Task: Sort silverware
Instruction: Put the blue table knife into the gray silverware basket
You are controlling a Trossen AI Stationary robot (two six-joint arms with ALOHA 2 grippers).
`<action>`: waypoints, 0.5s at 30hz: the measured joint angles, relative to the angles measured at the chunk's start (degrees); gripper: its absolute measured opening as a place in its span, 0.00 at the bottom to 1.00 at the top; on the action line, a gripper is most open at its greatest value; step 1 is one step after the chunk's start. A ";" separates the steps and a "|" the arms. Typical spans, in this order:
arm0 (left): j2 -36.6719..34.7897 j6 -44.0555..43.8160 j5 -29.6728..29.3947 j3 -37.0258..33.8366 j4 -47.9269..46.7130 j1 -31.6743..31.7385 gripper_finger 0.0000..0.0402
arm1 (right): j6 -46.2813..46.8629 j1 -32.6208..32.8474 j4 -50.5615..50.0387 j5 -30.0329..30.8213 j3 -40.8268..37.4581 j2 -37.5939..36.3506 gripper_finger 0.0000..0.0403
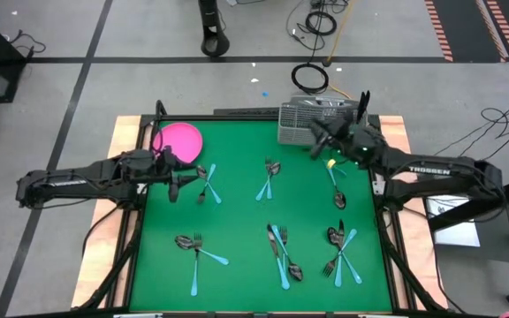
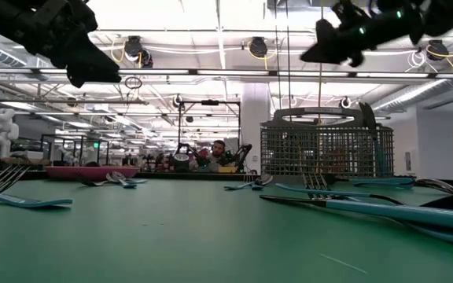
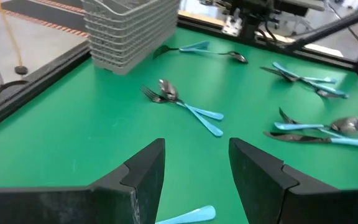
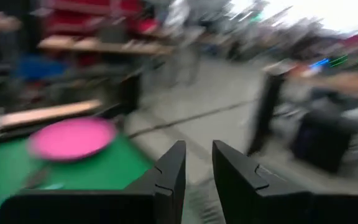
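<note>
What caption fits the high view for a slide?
Two arms over a green table strewn with silverware; left claw near the pink plate, right claw by the mesh caddy.

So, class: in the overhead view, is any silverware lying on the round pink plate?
No. The round pink plate shows bare in the overhead view, while the blue-handled forks and spoons lie scattered on the green table mat.

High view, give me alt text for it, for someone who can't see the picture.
Seen from above, a green table holds scattered clusters of silverware with light-blue handles. The left claw hangs open over the pair nearest the pink plate, while the right claw sits beside the wire-mesh caddy at the far edge.
</note>
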 joint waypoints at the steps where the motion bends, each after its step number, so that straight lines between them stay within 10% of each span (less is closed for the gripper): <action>1: 0.35 0.68 0.89 0.00 0.25 0.00 0.45 | 1.91 1.32 -4.08 -0.70 2.74 1.17 0.18; 15: 17.23 -0.10 4.44 1.04 17.36 -10.51 0.45 | 18.84 20.84 -30.49 -2.18 26.59 18.97 0.18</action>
